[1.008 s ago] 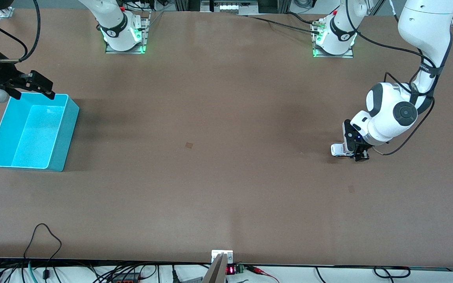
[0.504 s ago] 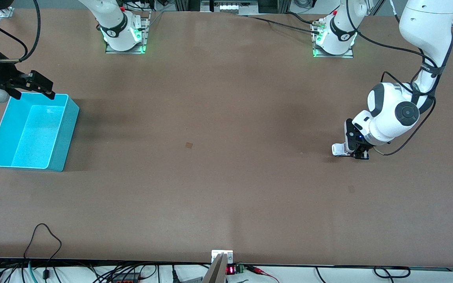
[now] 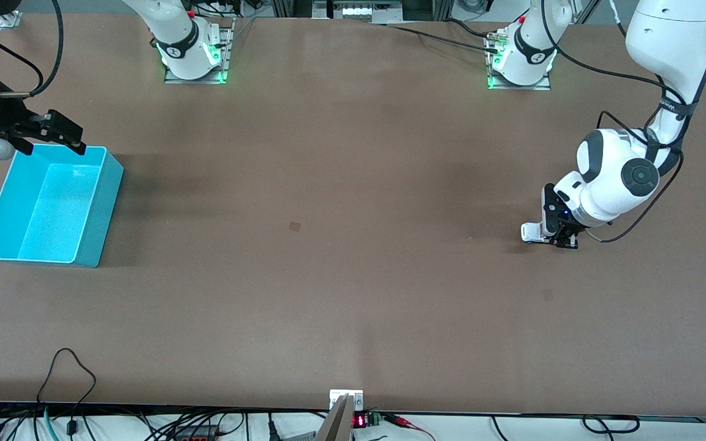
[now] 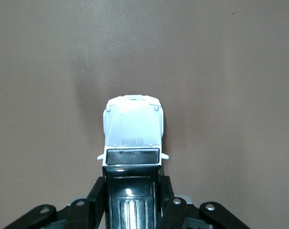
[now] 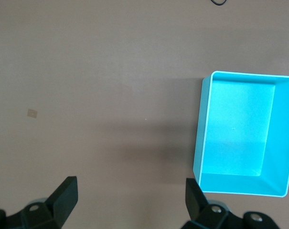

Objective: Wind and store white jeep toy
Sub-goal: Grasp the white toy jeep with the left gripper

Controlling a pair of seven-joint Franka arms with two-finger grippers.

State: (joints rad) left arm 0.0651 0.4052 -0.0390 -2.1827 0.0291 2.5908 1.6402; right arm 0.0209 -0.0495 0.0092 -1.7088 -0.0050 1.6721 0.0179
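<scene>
- Looking at the front view, I have the left end effector (image 3: 560, 240) down at the brown worktop (image 3: 341, 294), toward the left arm's end of it.
- In the left wrist view its fingers (image 4: 97, 191) are pressed against both sides of the white jeep toy (image 4: 133, 138), pinching it at the cab, just past the windscreen.
- The jeep's white hood sticks out clear of the fingers; the black roof panel lies between them.
- In the front view the jeep (image 3: 531, 232) shows as a small white shape at the tip of that end effector, low against the worktop; I cannot tell whether its wheels touch the surface.
- The right end effector (image 3: 53, 136) hangs over the upper edge of the turquoise bin (image 3: 103, 205), its fingers spread wide with nothing between them; that arm waits.
- The right wrist view looks down on the bin (image 5: 201, 143), which is open-topped with a bare floor.
- The bin sits at the right arm's end of the worktop, well apart from the jeep.
- A small square mark (image 3: 295, 226) lies on the worktop between bin and jeep, nearer to the bin.
- Loose black cables (image 3: 68, 367) trail along the worktop edge nearest the front camera.
</scene>
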